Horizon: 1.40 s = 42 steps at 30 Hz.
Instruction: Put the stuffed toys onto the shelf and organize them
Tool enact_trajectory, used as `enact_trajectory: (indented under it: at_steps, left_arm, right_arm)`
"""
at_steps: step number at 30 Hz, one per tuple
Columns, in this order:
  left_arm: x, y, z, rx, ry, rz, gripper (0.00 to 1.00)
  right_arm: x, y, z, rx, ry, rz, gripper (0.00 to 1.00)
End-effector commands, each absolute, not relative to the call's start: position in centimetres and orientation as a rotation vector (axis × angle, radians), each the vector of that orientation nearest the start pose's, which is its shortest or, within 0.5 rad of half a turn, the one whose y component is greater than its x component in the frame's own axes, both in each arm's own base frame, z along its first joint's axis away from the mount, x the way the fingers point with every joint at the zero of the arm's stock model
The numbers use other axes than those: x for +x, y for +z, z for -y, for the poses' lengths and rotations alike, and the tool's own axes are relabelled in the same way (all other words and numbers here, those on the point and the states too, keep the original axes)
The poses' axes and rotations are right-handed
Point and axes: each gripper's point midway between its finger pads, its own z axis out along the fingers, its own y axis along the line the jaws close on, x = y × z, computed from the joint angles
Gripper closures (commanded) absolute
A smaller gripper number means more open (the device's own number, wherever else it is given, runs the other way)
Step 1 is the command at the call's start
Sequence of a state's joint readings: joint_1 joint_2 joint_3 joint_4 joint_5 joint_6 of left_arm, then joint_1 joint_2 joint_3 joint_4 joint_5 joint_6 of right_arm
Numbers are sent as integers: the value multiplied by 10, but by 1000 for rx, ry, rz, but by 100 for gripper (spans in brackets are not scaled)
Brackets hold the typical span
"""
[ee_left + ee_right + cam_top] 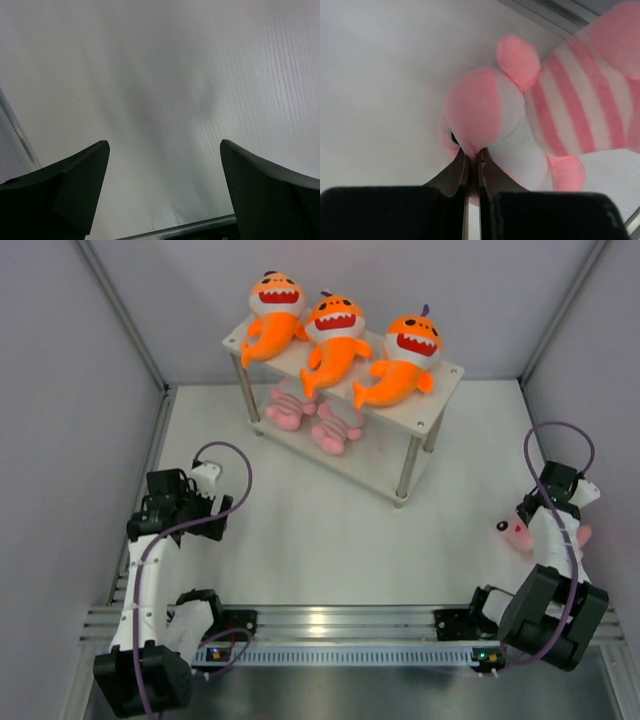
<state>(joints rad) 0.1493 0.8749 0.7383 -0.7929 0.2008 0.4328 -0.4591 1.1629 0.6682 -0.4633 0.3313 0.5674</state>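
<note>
Three orange shark plushes (337, 340) lie in a row on the top tier of the white shelf (440, 400). Two pink striped plushes (336, 428) lie on its lower tier. My right gripper (473, 152) is shut on the head of the third pink striped plush (520, 120), which shows at the right wall in the top view (516, 532), mostly behind the arm. My left gripper (164, 150) is open and empty over bare white table at the left (215, 502).
Grey walls close in the white table on three sides. A metal rail (340, 625) runs along the near edge between the arm bases. The shelf stands at the back centre on thin silver legs (405, 480).
</note>
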Motion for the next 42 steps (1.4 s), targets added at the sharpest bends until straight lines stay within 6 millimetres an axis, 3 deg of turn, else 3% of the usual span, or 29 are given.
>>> enact_trajectory:
  at_steps: [1, 4, 5, 7, 10, 13, 14, 16, 17, 19, 20, 25, 28, 31, 32, 37, 38, 42]
  left_arm:
    - [230, 155, 0, 514, -72, -2329, 2]
    - [227, 169, 14, 596, -152, -2285, 4]
    - [227, 173, 15, 604, -155, -2273, 4]
    - [228, 182, 17, 606, -164, -2257, 4]
    - [228, 193, 20, 612, -173, -2240, 3]
    - [230, 207, 22, 611, -185, -2215, 2]
    - [230, 211, 23, 606, -187, -2207, 2]
    - [233, 223, 23, 600, -177, -2186, 1]
    - [234, 227, 23, 588, -181, -2180, 1]
    - [235, 235, 24, 574, -186, -2171, 1]
    - [234, 237, 25, 572, -196, -2171, 1]
    - [230, 249, 27, 566, -198, -2157, 1]
    - [225, 254, 28, 573, -198, -2153, 1]
    - [220, 259, 30, 574, -206, -2149, 1]
    - [219, 261, 32, 579, -220, -2145, 1]
    - [215, 263, 32, 611, -199, -2125, 1]
    - [215, 262, 30, 608, -187, -2131, 1]
    - [207, 267, 37, 647, -218, -2114, 1]
  right_arm:
    - [251, 99, 136, 1228, -170, -2048, 100]
    - [263, 147, 126, 1146, -63, -1971, 100]
    - [269, 171, 125, 1108, -41, -1929, 100]
    - [268, 205, 121, 1049, -34, -1872, 100]
    - [267, 278, 112, 945, -2, -1745, 100]
    - [264, 323, 96, 851, 58, -1685, 100]
    - [265, 355, 82, 778, 106, -1653, 100]
    - [267, 372, 69, 726, 121, -1685, 100]
    - [265, 404, 55, 662, 125, -1646, 100]
    - [273, 417, 35, 602, 157, -1676, 100]
    - [272, 438, 11, 526, 217, -1659, 100]
    - [280, 464, -45, 388, 329, -1685, 100]
    - [270, 492, -92, 273, 415, -1658, 100]
    - [271, 500, -128, 189, 449, -1674, 100]
    - [262, 513, -147, 147, 490, -1657, 100]
    - [251, 522, -224, -14, 604, -1645, 100]
    - [241, 523, -241, -67, 638, -1641, 100]
    - [225, 515, -304, -197, 703, -1653, 100]
